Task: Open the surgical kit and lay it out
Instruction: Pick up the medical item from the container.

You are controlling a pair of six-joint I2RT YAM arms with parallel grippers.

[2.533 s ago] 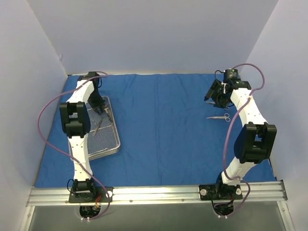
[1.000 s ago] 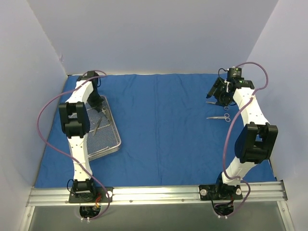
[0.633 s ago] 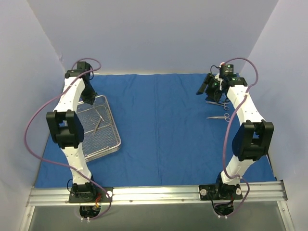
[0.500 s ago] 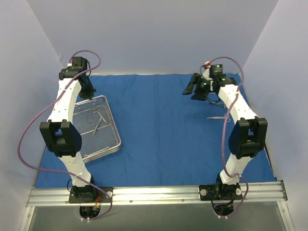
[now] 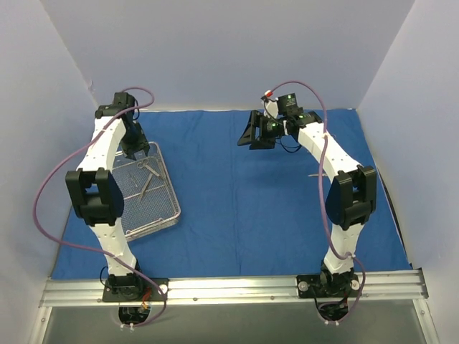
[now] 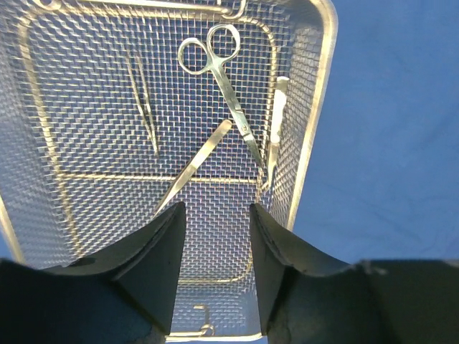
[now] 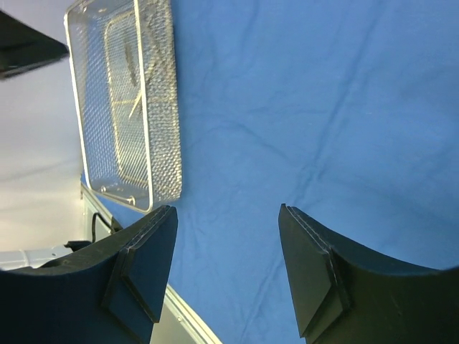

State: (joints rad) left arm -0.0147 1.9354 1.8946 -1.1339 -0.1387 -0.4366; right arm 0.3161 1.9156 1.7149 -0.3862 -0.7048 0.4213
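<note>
Left gripper (image 6: 215, 269) first: jaws parted to a middling gap, nothing between them, bare mesh showing straight through. Its dark fingers (image 6: 154, 265) hang above the wire-mesh tray (image 6: 315, 115), not touching it. Look down past them in the wrist view: a pair of scissors (image 6: 231, 97) lies on the tray floor, ring handles at the far end, blades running back toward the gripper. A flat straight instrument (image 6: 193, 170) slants beside its blades, another (image 6: 276, 129) lies along the right-hand wall, and a thin dark pair (image 6: 143, 104) sits off to the left.

From above, the left gripper (image 5: 138, 152) hovers over the far end of the tray (image 5: 174, 208), which rests slightly askew on the left side of the blue cloth (image 5: 237, 193). The cloth is spread flat, a few creases in it.

Over to the right gripper (image 5: 254, 136): held high above the middle-far part of the cloth, well apart from the tray. Its wrist view shows the jaws (image 7: 229, 276) standing wide and empty, only blue cloth (image 7: 323, 107) beyond them and the tray (image 7: 161, 107) off to the side.
</note>
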